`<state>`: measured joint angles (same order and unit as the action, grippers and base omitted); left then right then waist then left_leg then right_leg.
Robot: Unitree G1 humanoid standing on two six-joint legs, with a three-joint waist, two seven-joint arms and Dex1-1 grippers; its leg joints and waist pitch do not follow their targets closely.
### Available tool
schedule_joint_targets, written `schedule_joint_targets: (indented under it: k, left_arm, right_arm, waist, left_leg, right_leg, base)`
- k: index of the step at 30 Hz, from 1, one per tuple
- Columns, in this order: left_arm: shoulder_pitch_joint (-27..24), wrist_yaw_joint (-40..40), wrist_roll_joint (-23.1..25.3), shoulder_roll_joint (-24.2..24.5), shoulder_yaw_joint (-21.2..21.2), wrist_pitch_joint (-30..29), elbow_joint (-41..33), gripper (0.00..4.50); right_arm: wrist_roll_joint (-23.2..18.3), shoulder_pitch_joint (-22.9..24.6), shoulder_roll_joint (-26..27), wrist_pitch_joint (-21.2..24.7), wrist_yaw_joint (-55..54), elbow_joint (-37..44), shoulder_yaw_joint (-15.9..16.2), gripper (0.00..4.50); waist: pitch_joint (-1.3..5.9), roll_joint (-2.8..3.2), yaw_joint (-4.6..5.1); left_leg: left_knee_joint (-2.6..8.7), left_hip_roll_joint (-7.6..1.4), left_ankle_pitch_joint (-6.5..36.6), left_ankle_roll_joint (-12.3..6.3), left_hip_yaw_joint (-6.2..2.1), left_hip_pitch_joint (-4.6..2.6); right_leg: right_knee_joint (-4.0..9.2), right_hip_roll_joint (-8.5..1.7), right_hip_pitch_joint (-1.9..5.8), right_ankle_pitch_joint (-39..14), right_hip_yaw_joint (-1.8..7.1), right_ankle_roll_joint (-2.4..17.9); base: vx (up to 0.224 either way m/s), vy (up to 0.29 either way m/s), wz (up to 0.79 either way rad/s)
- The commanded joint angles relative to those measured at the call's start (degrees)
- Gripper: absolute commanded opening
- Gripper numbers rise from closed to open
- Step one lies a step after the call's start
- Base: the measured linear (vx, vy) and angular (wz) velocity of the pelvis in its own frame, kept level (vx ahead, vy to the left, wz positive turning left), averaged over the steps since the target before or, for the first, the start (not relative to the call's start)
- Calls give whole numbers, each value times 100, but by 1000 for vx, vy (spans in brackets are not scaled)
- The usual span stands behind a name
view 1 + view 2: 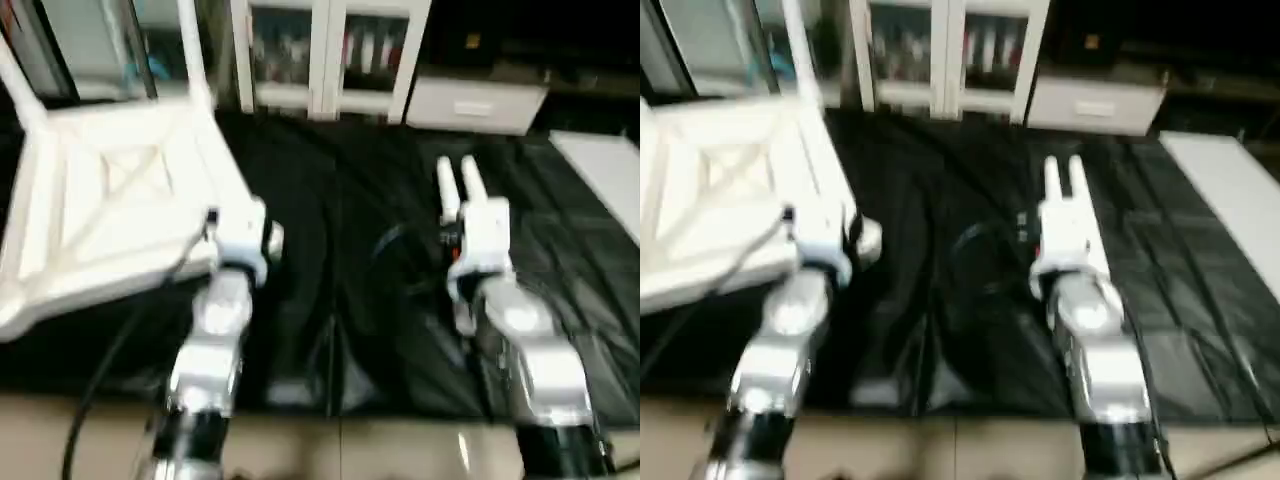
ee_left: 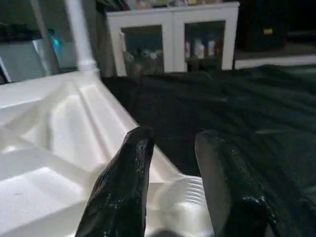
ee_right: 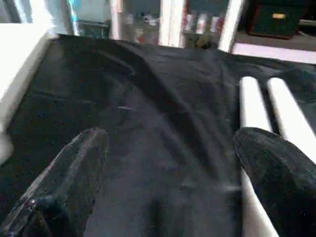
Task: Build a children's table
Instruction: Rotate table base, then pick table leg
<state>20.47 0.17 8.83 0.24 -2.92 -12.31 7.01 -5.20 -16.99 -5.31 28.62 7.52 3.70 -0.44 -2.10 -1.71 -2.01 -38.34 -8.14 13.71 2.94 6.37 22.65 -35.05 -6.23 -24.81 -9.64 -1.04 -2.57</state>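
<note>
The children's table top point(image 1: 110, 215) is lying upside down, ribbed side up, at the left on the black sheet point(image 1: 380, 290), with two legs point(image 1: 193, 50) already standing up from its far corner sockets. Two loose legs point(image 1: 458, 190) are lying side by side to the right. The left gripper point(image 2: 173, 187) is hovering at the top's near right corner, fingers parted, holding nothing. The right gripper point(image 3: 173, 182) is spread wide just beside the loose legs. Fitting the third leg looks like the current step; next the right gripper needs to close on one tube.
</note>
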Motion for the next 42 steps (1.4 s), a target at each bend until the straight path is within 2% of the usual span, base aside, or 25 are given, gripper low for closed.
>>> schedule_joint_targets:
  k: [1,4,6,7,8,9,10,11,13,14,15,16,17,18,20,21,22,25,27,29,30,32,34,36,42]
  left_arm:
    - [94,-52,-47,38,-47,65,-8,171]
    - [92,-225,-284,59,-90,168,-90,171]
    - [54,-210,-277,81,-75,230,-184,171]
    - [38,-188,-291,93,-102,236,-210,171]
    - [7,-150,-324,117,-162,254,-247,171]
    - [-4,-131,-339,126,-194,275,-250,171]
    - [-20,-112,-380,146,-251,282,-248,171]
    - [-25,-98,-387,173,-282,257,-241,171]
    - [-27,-109,-405,193,-300,262,-205,171]
    - [-42,-143,-406,215,-281,284,-177,171]
    - [-66,-152,-426,207,-281,300,-189,171]
    - [-85,-151,-445,204,-277,310,-203,171]
    - [-90,-148,-443,204,-277,309,-207,171]
    - [-148,-102,-415,205,-270,287,-263,171]
    - [-207,-55,-399,218,-266,249,-335,171]
    - [-214,-47,-406,226,-279,259,-359,171]
    - [-213,-41,-433,253,-318,274,-372,171]
    - [-211,-114,-528,250,-327,282,-407,171]
    - [-256,-287,-596,266,-232,203,-485,171]
    - [-330,-542,-652,324,-101,209,-539,171]
    - [-486,-1135,-914,435,95,368,-661,171]
    - [-592,-1715,-1284,565,237,312,-863,171]
    - [-575,-2140,-1342,796,433,266,-926,171]
    - [-528,-2511,-1367,979,612,208,-925,171]
    - [-323,-3842,-1801,1606,1056,-437,-1261,171]
  right_arm:
    - [6,-93,-59,6,-51,-104,37,437]
    - [-40,-121,-67,16,16,-56,24,437]
    - [-63,-106,-72,-10,65,-17,18,437]
    - [-125,-97,-30,-12,82,-30,-27,437]
    - [-234,-81,53,-13,105,-61,-109,437]
    - [-261,-77,81,-8,101,-82,-134,437]
    - [-248,-77,92,-29,108,-124,-134,437]
    - [-220,-84,63,-18,117,-138,-98,437]
    - [-236,-90,26,32,188,-120,-49,437]
    - [-274,-95,11,100,232,-94,-33,437]
    - [-281,-101,10,109,247,-102,-30,437]
    - [-281,-106,9,106,251,-114,-32,437]
    - [-278,-107,8,103,251,-117,-30,437]
    - [-241,-129,-11,66,252,-154,-8,437]
    - [-209,-180,-48,-1,321,-232,33,437]
    - [-170,-198,-62,-53,344,-267,72,437]
    - [-149,-253,-39,-115,336,-362,90,437]
    - [-104,-308,-38,-65,250,-336,82,437]
    - [26,-317,-99,60,107,-240,85,437]
    - [185,-344,-193,298,-112,-210,60,437]
    - [37,-411,-216,757,-292,-186,-232,437]
    - [2,-556,-284,1137,-388,-283,-474,437]
    - [72,-803,-365,1209,-526,-582,-625,437]
    - [105,-1015,-452,1255,-585,-854,-692,437]
    - [191,-1743,-855,2472,-502,-1499,-652,437]
  waist:
    - [264,167,123]
    - [136,155,166]
    - [14,142,249]
    - [-36,251,240]
    - [-100,250,-88]
    - [56,272,-407]
    - [145,-301,-110]
    - [49,-273,-350]
    - [41,-233,-525]
    - [61,-124,-614]
    - [174,163,-575]
    - [221,274,-258]
    - [311,236,-222]
    - [304,146,-79]
    - [298,7,-53]
    - [290,-294,-64]
    - [322,-400,-315]
    - [330,-358,-380]
    - [310,-114,-338]
    - [300,378,-136]
    - [466,255,-29]
    - [509,82,-192]
    - [485,4,-239]
    - [396,-88,-394]
    - [198,46,-209]
  left_leg:
    - [834,-379,2256,165,-150,-212]
    - [945,-337,3760,516,-102,-357]
    - [1071,-327,4879,473,-97,-647]
    - [1332,-407,5265,498,-55,-541]
    - [1881,-552,5955,483,301,233]
    - [1530,-500,5042,-23,557,-171]
    - [520,-403,3388,78,465,-836]
    - [-354,-98,991,-532,248,-304]
    - [-353,-29,515,-573,-5,123]
    - [-29,-115,560,-549,-16,-24]
    - [692,-500,1279,290,142,-1213]
    - [1130,-1066,1879,510,-404,-1584]
    - [1144,-1264,1695,329,-461,-1703]
    - [1105,-1096,853,-1267,-685,-1368]
    - [944,-801,226,-2155,-266,-1369]
    - [723,-184,389,-1844,151,-988]
    - [17,446,1065,-1438,332,-375]
    - [-589,58,220,-273,-150,311]
    - [203,-237,-1370,-144,-230,286]
    - [646,-483,-2648,-698,-502,-261]
    - [410,-917,-4315,-1221,-804,-711]
    - [232,-628,-6712,-882,-646,-768]
    - [232,-365,-5962,-852,-476,-556]
    - [487,-145,-2216,-357,-36,-67]
    - [891,-342,1443,578,74,-173]
  right_leg:
    - [358,123,245,-1465,-72,931]
    - [587,83,207,-2195,-123,611]
    - [885,223,257,-3440,-500,175]
    - [689,309,443,-3085,-659,249]
    - [-775,269,1162,-1587,-725,370]
    - [-652,211,992,-1684,-491,327]
    - [388,-315,605,-5235,46,124]
    - [1146,-879,897,-7030,704,569]
    - [941,-787,1345,-6023,819,697]
    - [829,-566,1354,-4599,711,1061]
    - [402,225,710,-2904,461,1160]
    - [-500,358,117,-1762,14,674]
    - [-653,206,-25,-1435,-72,453]
    - [-794,62,-17,-908,-180,-37]
    - [-542,-46,-253,-31,-153,178]
    - [67,-151,209,382,87,421]
    - [513,-682,1047,-701,898,1236]
    - [396,-932,1467,-134,848,2627]
    - [274,-479,1163,1145,122,2535]
    - [-398,448,597,468,-458,1256]
    - [-475,195,242,68,-122,604]
    - [-157,27,96,1100,142,-106]
    - [3,-34,207,1456,218,-36]
    - [74,-181,566,1799,249,357]
    - [276,-88,474,-1433,177,998]
  base:
    - [-124,77,4]
    - [-108,72,4]
    - [-79,39,5]
    - [-106,-5,2]
    - [-106,-5,2]
    - [-67,-81,19]
    - [108,-200,9]
    - [108,-200,9]
    - [159,-72,-1]
    - [133,-12,12]
    - [31,-15,25]
    - [64,-13,-18]
    - [64,-13,-18]
    - [142,-29,-49]
    - [141,-43,-14]
    - [160,-64,8]
    - [185,-64,7]
    - [190,-27,0]
    - [181,9,-8]
    - [116,64,3]
    - [64,63,-1]
    - [51,29,4]
    - [-32,53,1]
    - [-32,17,-1]
    - [-71,-18,-2]
